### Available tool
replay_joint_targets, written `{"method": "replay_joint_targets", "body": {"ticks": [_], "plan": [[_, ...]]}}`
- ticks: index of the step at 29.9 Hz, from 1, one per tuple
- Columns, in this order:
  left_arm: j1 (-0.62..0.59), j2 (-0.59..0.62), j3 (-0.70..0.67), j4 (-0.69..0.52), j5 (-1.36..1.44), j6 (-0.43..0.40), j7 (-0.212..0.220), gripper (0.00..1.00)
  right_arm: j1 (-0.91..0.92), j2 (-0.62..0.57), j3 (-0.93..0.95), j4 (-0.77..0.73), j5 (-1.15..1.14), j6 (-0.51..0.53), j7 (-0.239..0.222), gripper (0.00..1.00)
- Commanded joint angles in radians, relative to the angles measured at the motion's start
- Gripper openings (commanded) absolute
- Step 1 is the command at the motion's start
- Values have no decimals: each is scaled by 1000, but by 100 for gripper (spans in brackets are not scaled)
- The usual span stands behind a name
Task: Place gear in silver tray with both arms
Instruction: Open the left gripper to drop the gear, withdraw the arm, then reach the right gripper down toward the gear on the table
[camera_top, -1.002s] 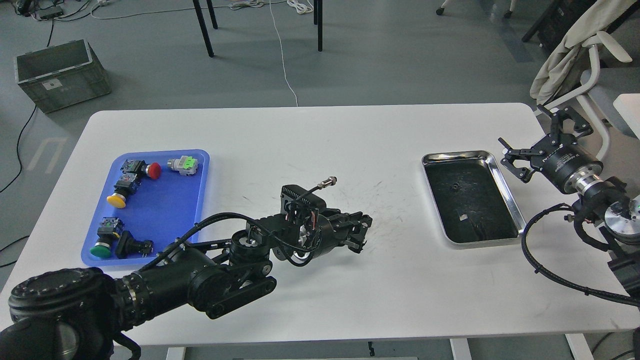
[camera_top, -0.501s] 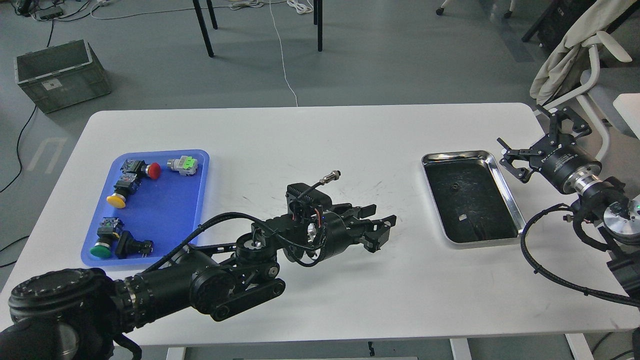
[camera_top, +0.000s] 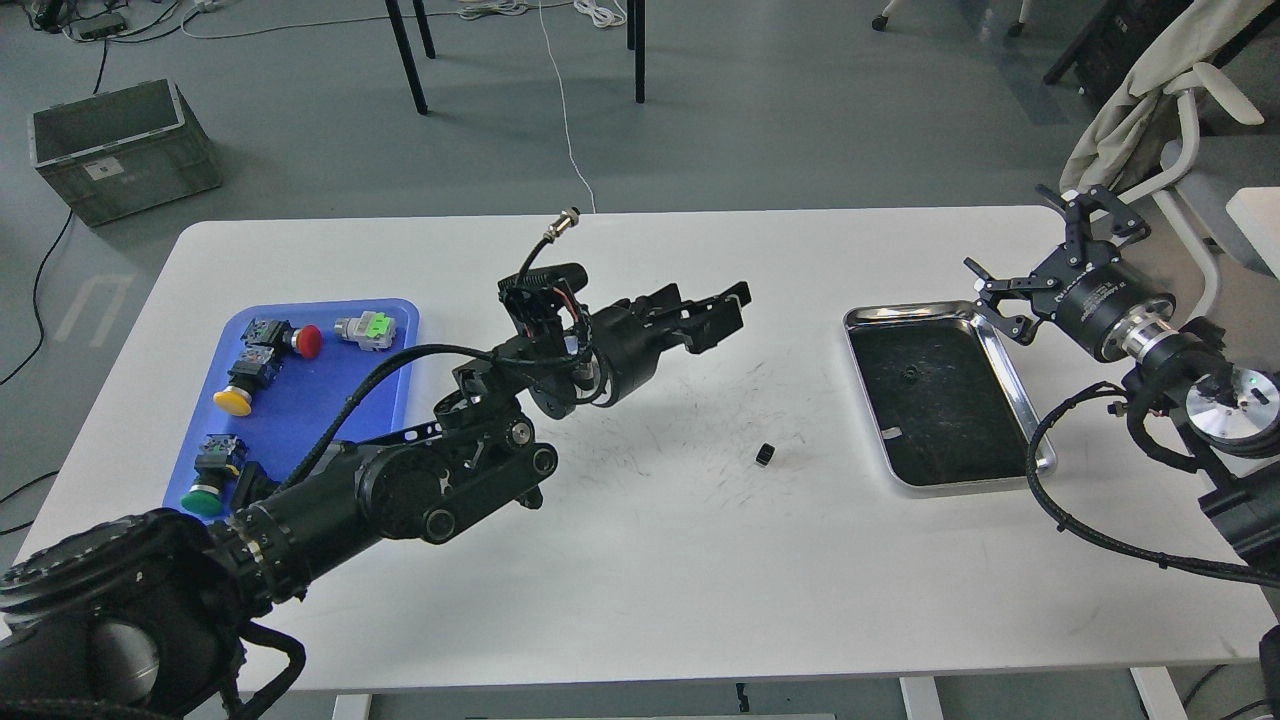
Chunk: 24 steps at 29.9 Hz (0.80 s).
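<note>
A small black gear (camera_top: 765, 455) lies on the white table, left of the silver tray (camera_top: 910, 311) and apart from it. The tray's dark bottom holds another small dark piece (camera_top: 908, 375). My left gripper (camera_top: 728, 312) hangs raised above the table, up and left of the gear, its jaws apart and empty. My right gripper (camera_top: 1030, 262) hovers just beyond the tray's far right corner, jaws wide apart and empty.
A blue plastic tray (camera_top: 330, 400) with several push-button switches lies at the table's left. My left arm's thick links cross the front left of the table. A grey crate (camera_top: 120, 150) stands on the floor; a chair (camera_top: 1150, 130) stands far right.
My left gripper opened, then rose up and away from the table, leaving the gear lying on it. My right gripper shifted slightly up and left.
</note>
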Motion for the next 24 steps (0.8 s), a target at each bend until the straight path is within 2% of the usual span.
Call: {"method": "replay_joint_targets", "body": {"ticks": [1,5,12,16,20,24], "plan": [[-14,93,-89,-10,-126,-1,1,96,63,-1,-98,34,-7,0,-4,96],[-17,230,-148,-16,-293,-3,0,96,144,-1,-237,69,-65,0,-7,96],[-17,439,-158,-28,-683,-13,-4,96,279,-24,-421,181,-287,0,-20,96],[-12,528,-169,-28,-899,-68,-2,96,382,-38,-568,253,-395,0,-44,96],[0,603,-159,-28,-1089,-154,10,96,533,-47,-810,331,-458,0,-71,96],[10,622,-157,-14,-1130,-164,13,96,696,-46,-1056,419,-516,0,-77,96]]}}
